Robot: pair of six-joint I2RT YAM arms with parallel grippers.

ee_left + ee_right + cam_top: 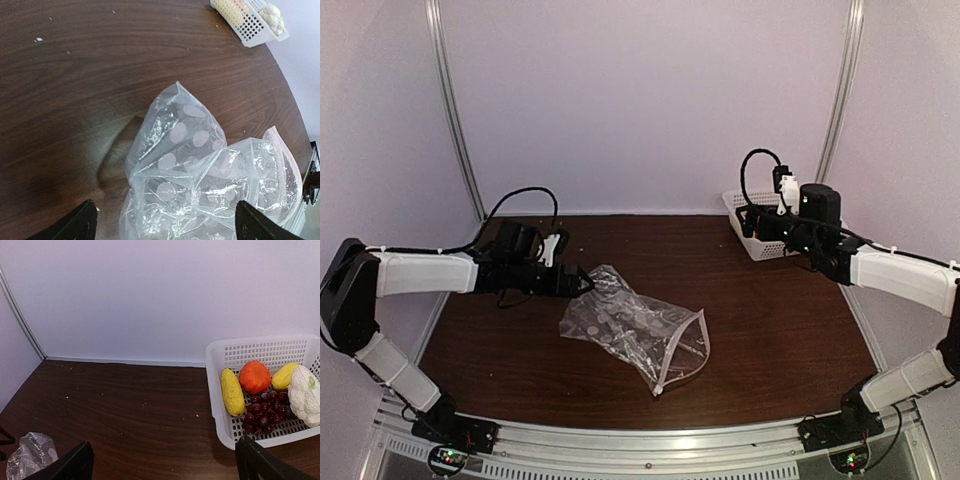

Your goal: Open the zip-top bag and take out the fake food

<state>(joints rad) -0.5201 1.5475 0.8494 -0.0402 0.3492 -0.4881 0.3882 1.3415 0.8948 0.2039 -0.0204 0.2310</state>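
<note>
From where I stood, the zip-top bag (630, 325) lay crumpled in the middle of the dark wooden table (790, 320), its zip strip (682, 350) curling along the near right end. The left gripper (587, 284) hung low at the bag's far left corner. Only the left wrist view settled its state: the two black fingers (75, 225) stood wide apart with the crinkled plastic lying loose between them, nothing pinched. That view also brought out pale round spots on the plastic, which looked like mere smudges from overhead.

Farther back, at the far right corner, stood the white mesh basket (260, 347). From above the right arm hid most of it. The right wrist view showed what lay inside: the fake food (254, 376), a yellow cob (232, 391), an orange piece, a second yellow piece, a white cauliflower (304, 395) and a dark grape cluster (264, 412). The right gripper (164, 462) hovered near the basket with its jaws spread and holding nothing. Behind everything rose the plain white wall (640, 100).
</note>
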